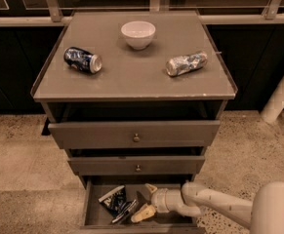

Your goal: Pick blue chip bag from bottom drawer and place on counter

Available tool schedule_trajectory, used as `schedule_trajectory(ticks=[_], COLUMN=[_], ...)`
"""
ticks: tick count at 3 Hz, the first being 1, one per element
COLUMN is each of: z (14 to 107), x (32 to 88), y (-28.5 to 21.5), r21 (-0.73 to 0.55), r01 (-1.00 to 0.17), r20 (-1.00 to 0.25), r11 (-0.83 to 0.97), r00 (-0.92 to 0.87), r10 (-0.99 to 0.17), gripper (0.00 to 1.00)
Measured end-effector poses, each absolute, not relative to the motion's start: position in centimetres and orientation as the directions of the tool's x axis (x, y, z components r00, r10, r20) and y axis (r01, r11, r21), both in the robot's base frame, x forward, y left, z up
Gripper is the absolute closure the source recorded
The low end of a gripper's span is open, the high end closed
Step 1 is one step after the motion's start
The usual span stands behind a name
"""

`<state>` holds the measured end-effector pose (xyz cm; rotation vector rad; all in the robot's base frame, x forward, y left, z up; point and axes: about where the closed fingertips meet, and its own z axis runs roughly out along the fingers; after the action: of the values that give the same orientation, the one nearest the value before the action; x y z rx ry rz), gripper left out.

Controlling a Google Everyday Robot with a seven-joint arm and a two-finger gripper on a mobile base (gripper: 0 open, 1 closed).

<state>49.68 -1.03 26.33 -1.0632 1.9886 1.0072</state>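
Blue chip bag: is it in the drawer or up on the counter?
In the drawer. The blue chip bag lies on the floor of the open bottom drawer, with the gripper open right beside it.

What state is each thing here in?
bottom drawer: pulled open
blue chip bag: crumpled, lying in it
gripper: in that drawer beside the bag, jaws open
top drawer: slightly out
middle drawer: slightly out
white bowl: upright on counter
blue soda can: on its side
silver can: crushed, on its side
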Motion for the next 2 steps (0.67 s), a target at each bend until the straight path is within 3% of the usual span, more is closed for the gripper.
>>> schedule_trajectory(ticks=[2], z=[25.37], x=[49.82], y=[-0.02], r21=[0.327], r01=[-0.876], r20=[-0.812], r11=[0.355], r00=[-0.453], r10=[-0.368], gripper=[0.0])
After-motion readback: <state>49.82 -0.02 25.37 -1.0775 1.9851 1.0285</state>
